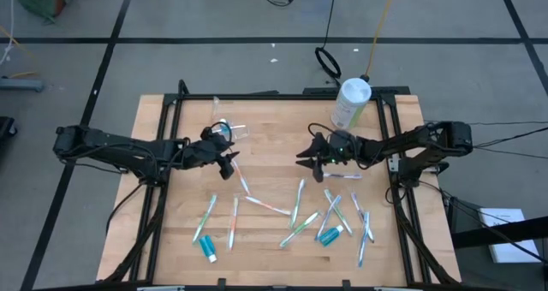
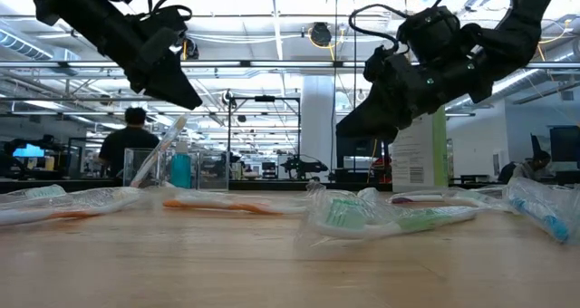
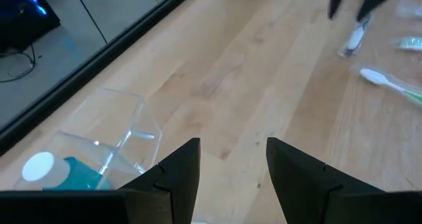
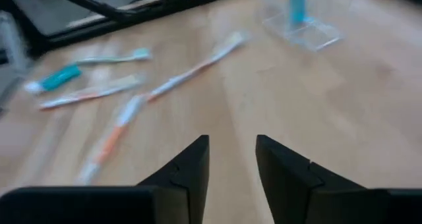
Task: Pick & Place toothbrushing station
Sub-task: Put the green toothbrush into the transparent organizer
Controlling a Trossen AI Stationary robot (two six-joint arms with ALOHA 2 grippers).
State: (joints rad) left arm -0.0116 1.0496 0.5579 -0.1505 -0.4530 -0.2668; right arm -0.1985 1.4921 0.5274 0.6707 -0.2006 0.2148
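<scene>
The small clear plastic cup (image 1: 228,131) stands on the wooden table toward the far left, with a blue toothpaste tube (image 2: 180,169) upright in it and one pale toothbrush (image 2: 159,153) leaning out of it. It also shows in the left wrist view (image 3: 112,135) and the right wrist view (image 4: 302,21). Several wrapped toothbrushes (image 1: 297,202) and blue tubes (image 1: 208,248) lie flat on the near half of the table. My left gripper (image 1: 229,163) hovers open and empty just near of the cup. My right gripper (image 1: 306,161) hovers open and empty at mid-table.
A tall white canister with a green label (image 1: 350,103) stands at the far right, behind my right arm. A black frame (image 1: 171,111) runs along the table's edges. Bare wood (image 1: 270,150) lies between the two grippers. A person (image 2: 134,140) stands in the room beyond.
</scene>
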